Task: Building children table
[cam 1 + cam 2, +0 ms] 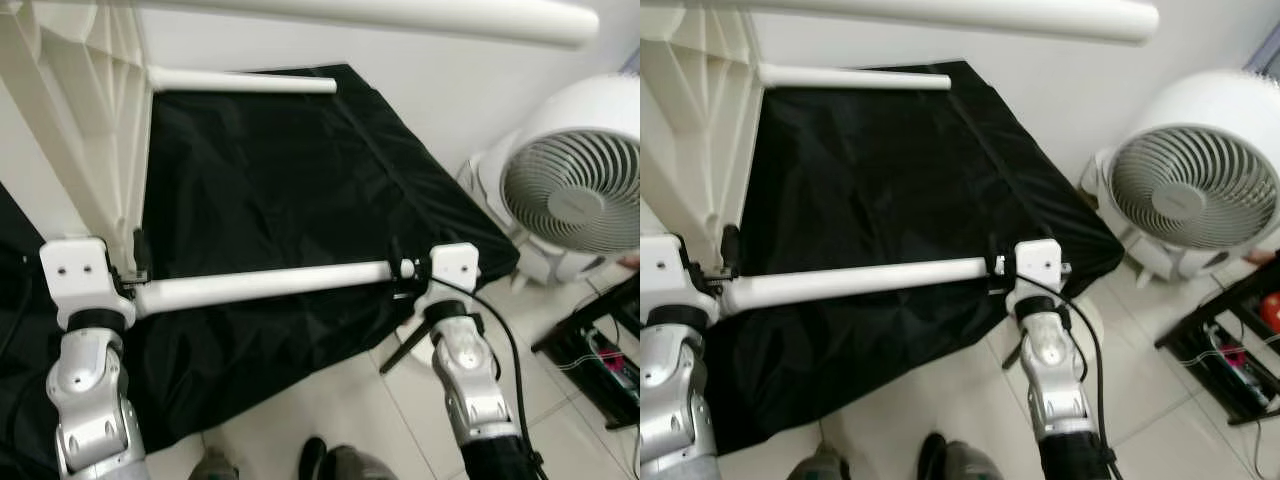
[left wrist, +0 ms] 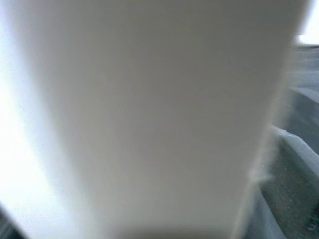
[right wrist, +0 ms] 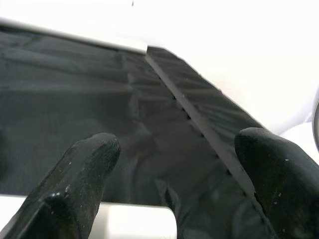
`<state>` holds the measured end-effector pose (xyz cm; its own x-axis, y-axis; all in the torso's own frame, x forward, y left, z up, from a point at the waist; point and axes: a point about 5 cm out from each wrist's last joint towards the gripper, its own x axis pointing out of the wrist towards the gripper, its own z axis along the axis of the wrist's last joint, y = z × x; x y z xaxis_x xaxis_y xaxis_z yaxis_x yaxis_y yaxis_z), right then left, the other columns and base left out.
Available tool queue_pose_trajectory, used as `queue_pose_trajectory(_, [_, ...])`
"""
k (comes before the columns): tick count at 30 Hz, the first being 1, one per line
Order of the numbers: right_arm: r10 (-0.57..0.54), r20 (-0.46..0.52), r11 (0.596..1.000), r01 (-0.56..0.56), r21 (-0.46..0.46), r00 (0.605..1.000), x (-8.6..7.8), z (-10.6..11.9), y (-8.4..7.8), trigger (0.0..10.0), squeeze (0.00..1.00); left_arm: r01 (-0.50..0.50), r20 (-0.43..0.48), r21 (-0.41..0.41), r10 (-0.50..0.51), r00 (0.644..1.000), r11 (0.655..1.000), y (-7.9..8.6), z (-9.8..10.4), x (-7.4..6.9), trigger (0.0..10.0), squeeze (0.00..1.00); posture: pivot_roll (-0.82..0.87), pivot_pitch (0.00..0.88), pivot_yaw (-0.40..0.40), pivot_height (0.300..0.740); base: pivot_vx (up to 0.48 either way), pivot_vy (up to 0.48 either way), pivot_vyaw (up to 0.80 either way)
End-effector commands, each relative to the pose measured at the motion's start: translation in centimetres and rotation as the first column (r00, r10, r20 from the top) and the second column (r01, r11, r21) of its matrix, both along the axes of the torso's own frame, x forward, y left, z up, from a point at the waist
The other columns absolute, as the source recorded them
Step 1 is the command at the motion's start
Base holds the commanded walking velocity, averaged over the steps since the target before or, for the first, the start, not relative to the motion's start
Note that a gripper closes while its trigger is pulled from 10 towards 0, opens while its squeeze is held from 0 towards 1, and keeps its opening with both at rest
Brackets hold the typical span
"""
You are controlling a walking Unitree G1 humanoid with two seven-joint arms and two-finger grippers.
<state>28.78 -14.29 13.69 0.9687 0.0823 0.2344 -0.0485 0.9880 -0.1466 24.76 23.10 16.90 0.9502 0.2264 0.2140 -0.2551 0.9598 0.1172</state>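
The white plastic tabletop (image 1: 85, 120) stands on edge at my left, ribbed underside facing right. Two white legs jut out from it, one along the top (image 1: 400, 15) and one further back (image 1: 245, 82). A third white table leg (image 1: 265, 283) lies level in front of me over the black cloth (image 1: 290, 180). My left gripper (image 1: 138, 268) is on the tabletop's near edge, close to that leg's left end; the tabletop's white surface (image 2: 149, 119) sits right against the left wrist camera. My right gripper (image 1: 402, 270) is at the leg's right end, its black fingers (image 3: 84, 169) spread open with the leg end (image 3: 124, 219) below them.
A white round fan (image 1: 575, 190) stands on the tiled floor at the right. A black rack with cables (image 1: 600, 350) sits at the lower right. A thin black stand leg (image 1: 405, 350) slants beneath the cloth's edge. My feet (image 1: 335, 465) show at the bottom.
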Motion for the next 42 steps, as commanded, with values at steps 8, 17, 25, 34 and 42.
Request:
queue_pose_trajectory(8, [-0.015, -0.021, 1.000, 0.015, 0.004, 1.000, -0.3, -0.4, -0.4, 10.0, 0.00, -0.230, 0.026, -0.063, 0.232, 0.972, 0.971, 1.0, -0.2, -0.2, 10.0, 1.00, 0.09, 0.118, -0.080, 0.740, 0.000, 0.000, 0.00])
queue_pose_trajectory(17, [-0.010, -0.023, 1.000, 0.010, -0.001, 1.000, -0.4, -0.4, -0.5, 10.0, 0.00, -0.218, 0.020, -0.055, 0.220, 0.975, 0.974, 1.2, -0.4, 0.0, 10.0, 1.00, 0.09, 0.118, -0.082, 0.740, 0.000, 0.000, 0.00])
queue_pose_trajectory(25, [-0.011, -0.026, 1.000, 0.011, -0.003, 1.000, -0.4, -0.5, -0.5, 10.0, 0.00, -0.225, 0.024, -0.062, 0.227, 0.974, 0.972, 1.2, -0.4, 0.1, 10.0, 1.00, 0.09, 0.114, -0.082, 0.740, 0.000, 0.000, 0.00])
queue_pose_trajectory(34, [-0.006, -0.028, 1.000, 0.006, -0.005, 1.000, -0.4, -0.6, -0.4, 10.0, 0.00, -0.239, 0.009, -0.033, 0.239, 0.971, 0.971, 1.5, -0.5, 0.2, 10.0, 0.00, 0.10, 0.104, -0.083, 0.740, 0.000, 0.000, 0.00])
queue_pose_trajectory(42, [0.011, -0.035, 1.000, -0.011, -0.013, 0.999, -0.6, -0.7, -0.4, 10.0, 0.00, -0.134, -0.018, -0.025, 0.134, 0.991, 0.991, 1.8, -1.3, -0.4, 10.0, 0.00, 0.11, 0.097, -0.091, 0.740, 0.000, 0.000, 0.00])
